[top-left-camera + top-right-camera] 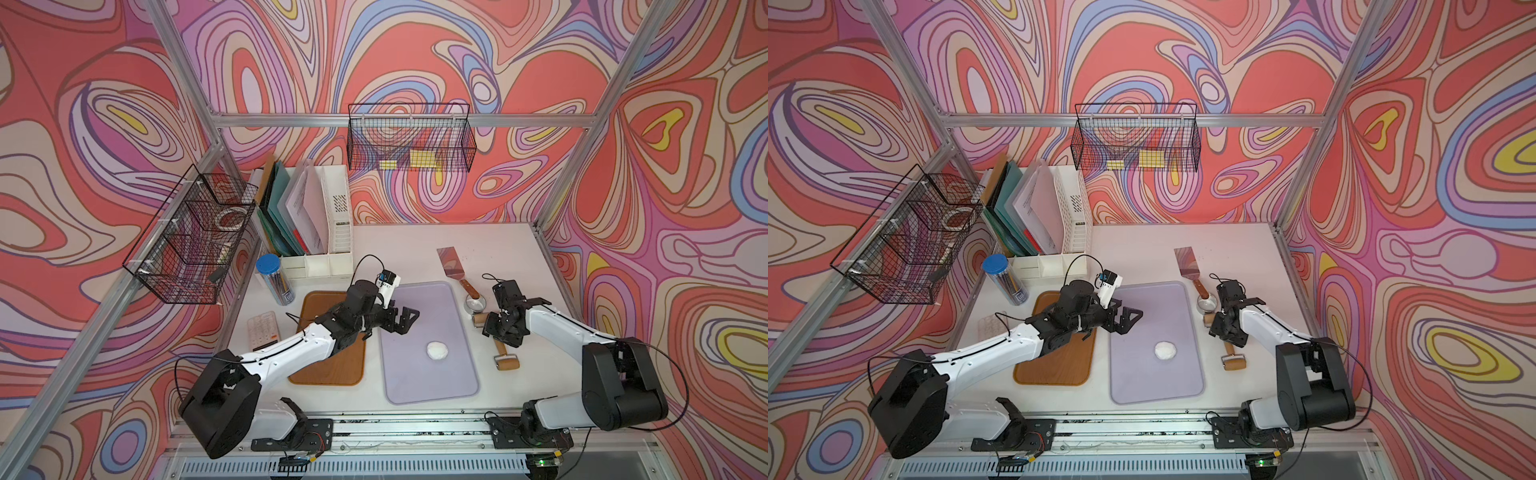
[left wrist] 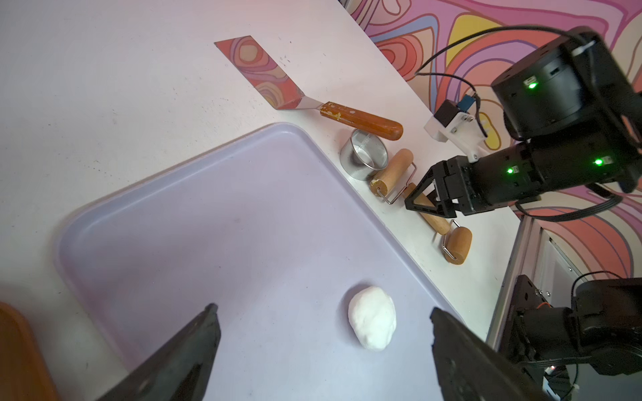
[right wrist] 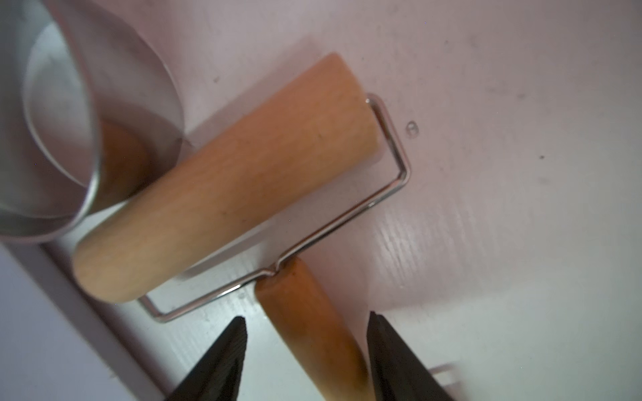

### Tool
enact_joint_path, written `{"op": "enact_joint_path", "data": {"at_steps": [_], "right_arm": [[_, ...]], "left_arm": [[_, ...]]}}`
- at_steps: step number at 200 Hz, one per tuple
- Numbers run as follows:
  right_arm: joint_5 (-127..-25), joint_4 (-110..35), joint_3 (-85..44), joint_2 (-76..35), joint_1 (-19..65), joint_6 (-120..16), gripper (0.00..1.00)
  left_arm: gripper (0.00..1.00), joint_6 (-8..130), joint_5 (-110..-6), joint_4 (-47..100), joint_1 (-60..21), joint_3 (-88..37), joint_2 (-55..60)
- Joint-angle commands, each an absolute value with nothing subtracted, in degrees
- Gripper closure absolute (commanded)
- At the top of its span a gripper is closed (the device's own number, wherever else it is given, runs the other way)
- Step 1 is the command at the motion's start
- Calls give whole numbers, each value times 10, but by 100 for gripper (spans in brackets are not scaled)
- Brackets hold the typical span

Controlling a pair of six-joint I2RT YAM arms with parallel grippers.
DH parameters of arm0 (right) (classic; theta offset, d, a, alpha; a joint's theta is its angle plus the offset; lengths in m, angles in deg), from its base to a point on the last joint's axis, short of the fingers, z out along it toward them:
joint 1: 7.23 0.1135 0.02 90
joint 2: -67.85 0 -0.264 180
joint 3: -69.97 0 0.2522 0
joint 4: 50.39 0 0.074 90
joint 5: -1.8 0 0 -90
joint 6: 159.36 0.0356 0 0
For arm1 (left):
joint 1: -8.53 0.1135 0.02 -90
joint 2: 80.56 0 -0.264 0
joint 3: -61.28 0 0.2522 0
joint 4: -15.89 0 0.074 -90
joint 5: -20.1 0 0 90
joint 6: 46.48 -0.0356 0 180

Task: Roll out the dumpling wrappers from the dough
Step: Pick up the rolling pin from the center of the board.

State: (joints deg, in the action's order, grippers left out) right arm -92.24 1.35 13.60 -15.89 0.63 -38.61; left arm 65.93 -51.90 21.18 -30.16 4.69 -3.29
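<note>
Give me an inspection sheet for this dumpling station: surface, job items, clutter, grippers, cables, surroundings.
Surface: white table, faint specks; lavender tray bare except the dough.
Job's things: dough a rounded lump, unrolled; roller, steel cup, spatula beside the tray; no wrappers seen.
Clutter: brown tray, file holder, blue-capped tube.
Grippers: left gripper open above the lavender tray; right gripper open, jaws astride the roller handle.
Cables: black loop at the left wrist; none on the trays.
Surroundings: patterned walls, metal frame, two wire baskets.
</note>
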Motion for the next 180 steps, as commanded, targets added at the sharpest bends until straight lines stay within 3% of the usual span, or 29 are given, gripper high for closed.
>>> {"op": "enact_joint_path", "data": {"at_steps": [1, 34, 56, 108, 139, 180], "right_arm": [[-919, -19, 125, -187, -7, -411, 43], [-877, -21, 112, -261, -12, -424, 47], [-861, -27, 117, -266, -25, -427, 66], [-927, 25, 58, -179, -25, -474, 99], [-956, 55, 7, -97, -5, -503, 100], [-953, 81, -113, -51, 103, -609, 100]], "left_arm": [[0, 669, -496, 200, -304, 29, -28], [0, 665, -500, 206, -304, 27, -42], [0, 663, -497, 226, -304, 16, -46], [0, 717, -491, 226, -295, -1, -58], [0, 744, -484, 236, -281, -4, -68], [0, 780, -450, 266, -254, -26, -83]]}}
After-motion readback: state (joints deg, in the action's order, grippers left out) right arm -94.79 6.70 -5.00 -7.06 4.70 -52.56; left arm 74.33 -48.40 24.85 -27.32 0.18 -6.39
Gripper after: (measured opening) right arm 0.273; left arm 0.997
